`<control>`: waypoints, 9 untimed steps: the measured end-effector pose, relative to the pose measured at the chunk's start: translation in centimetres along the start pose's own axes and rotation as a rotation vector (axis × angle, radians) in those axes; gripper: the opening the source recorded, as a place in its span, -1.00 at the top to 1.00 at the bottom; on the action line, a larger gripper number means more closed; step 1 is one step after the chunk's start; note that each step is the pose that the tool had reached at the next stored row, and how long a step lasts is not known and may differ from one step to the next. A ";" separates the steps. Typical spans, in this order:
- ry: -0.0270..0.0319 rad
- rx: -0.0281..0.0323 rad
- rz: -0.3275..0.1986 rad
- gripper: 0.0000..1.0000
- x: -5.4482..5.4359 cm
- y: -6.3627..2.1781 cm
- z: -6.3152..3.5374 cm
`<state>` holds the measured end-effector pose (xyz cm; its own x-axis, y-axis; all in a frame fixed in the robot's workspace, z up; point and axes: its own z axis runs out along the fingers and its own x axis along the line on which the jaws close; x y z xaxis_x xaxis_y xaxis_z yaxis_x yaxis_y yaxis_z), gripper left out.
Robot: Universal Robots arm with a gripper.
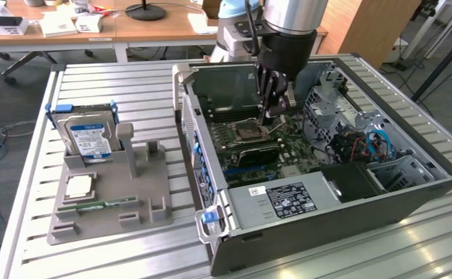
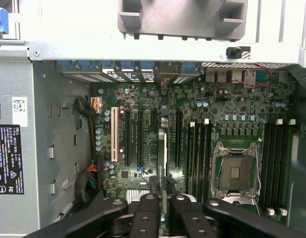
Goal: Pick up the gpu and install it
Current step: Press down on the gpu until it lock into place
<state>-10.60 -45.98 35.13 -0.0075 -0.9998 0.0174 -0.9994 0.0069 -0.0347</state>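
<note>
Install step: black gripper (image 2: pixel 162 206) hovers empty above motherboard, thin dark gpu card (image 2: pixel 162 153) seated in slot (image 2: pixel 177 141).

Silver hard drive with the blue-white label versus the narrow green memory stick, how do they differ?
The silver hard drive with the blue-white label is broad and boxy; the narrow green memory stick is a slim strip. The drive stands tall; the stick sits low. Both rest in the grey plastic holder.
</note>
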 end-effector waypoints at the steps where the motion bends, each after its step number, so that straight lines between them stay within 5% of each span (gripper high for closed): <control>1: 0.0000 0.0000 0.000 0.72 0.0 0.00 0.00; 9: -0.0035 0.0004 0.000 0.80 0.0 0.02 0.13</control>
<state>-10.61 -45.99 35.01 -0.0075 -0.9999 0.0138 -0.9994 0.0070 -0.0351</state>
